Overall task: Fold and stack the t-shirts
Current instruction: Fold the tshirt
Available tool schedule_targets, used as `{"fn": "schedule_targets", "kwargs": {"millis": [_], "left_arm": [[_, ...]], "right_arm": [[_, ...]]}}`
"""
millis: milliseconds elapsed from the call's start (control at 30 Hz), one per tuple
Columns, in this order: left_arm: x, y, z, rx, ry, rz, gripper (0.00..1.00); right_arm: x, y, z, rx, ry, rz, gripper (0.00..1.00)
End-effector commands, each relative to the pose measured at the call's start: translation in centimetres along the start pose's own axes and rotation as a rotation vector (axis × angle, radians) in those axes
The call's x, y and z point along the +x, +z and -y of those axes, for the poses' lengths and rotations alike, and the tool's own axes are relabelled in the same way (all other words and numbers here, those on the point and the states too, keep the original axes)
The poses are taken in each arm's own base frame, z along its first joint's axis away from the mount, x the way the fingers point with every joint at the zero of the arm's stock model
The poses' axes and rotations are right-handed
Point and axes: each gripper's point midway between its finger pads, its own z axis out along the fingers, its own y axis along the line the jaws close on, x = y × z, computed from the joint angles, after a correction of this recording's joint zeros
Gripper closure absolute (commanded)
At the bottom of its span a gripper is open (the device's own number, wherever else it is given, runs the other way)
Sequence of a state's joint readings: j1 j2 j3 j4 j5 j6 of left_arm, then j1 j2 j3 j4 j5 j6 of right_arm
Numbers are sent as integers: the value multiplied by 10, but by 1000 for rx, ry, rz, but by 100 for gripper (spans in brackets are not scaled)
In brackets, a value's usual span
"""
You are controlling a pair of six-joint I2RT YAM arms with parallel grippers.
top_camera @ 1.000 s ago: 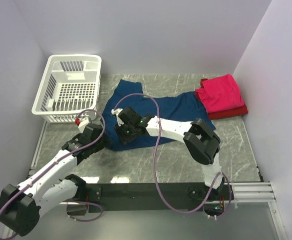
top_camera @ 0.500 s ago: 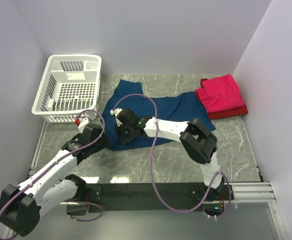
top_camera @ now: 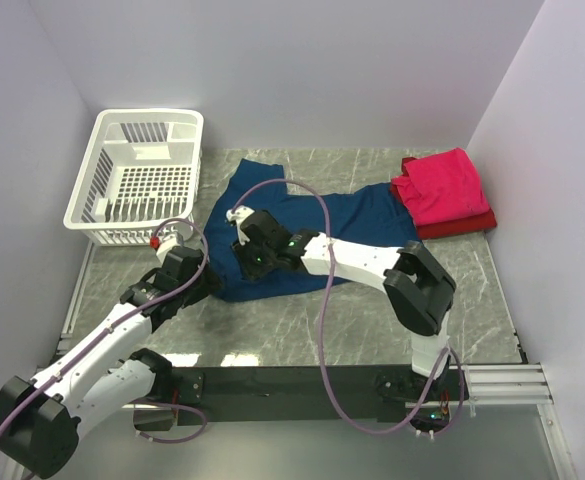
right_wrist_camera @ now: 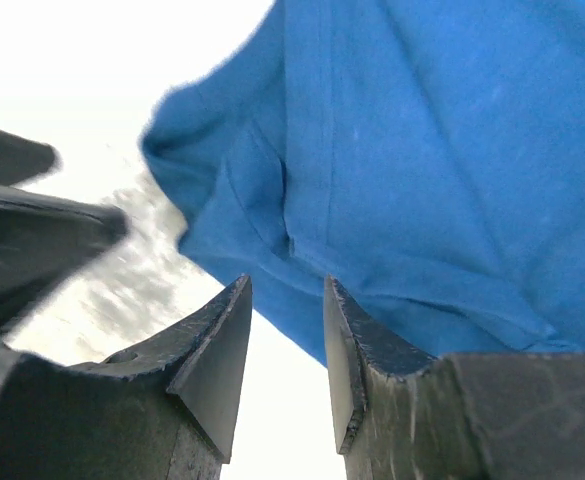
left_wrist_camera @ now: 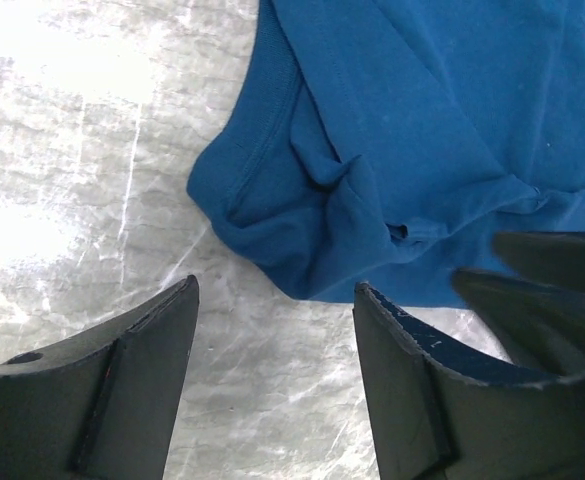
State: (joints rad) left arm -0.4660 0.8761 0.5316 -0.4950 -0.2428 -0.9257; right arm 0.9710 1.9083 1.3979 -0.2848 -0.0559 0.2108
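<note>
While left hand [left_wrist_camera: 274, 292] stays, right hand [right_wrist_camera: 287, 290] rises slightly.

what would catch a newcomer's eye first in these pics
The blue shirt lies rumpled across the middle of the table, and the left tool and right tool are both open at its bunched near left corner. Next come the folded pink and red shirts at the far right and the white basket at the far left.

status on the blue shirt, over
Left gripper open over bunched corner of the blue cloth t-shirt. Right gripper open beside it, nothing gripped. Nothing in the way.
</note>
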Motion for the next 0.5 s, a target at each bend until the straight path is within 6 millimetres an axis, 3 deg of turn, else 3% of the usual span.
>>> {"fn": "schedule_targets", "kwargs": {"millis": [0, 133, 267, 467], "left_arm": [[-4, -2, 11, 56, 14, 12, 32], [-4, -3, 12, 65, 16, 10, 34], [-4, -4, 13, 73, 15, 13, 35], [-3, -4, 13, 69, 19, 9, 35]], "right_arm": [[-34, -17, -3, 11, -16, 116, 58], [-37, -3, -6, 1, -15, 102, 58], [-29, 14, -2, 15, -14, 72, 58], [-19, 24, -1, 12, -13, 43, 58]]}}
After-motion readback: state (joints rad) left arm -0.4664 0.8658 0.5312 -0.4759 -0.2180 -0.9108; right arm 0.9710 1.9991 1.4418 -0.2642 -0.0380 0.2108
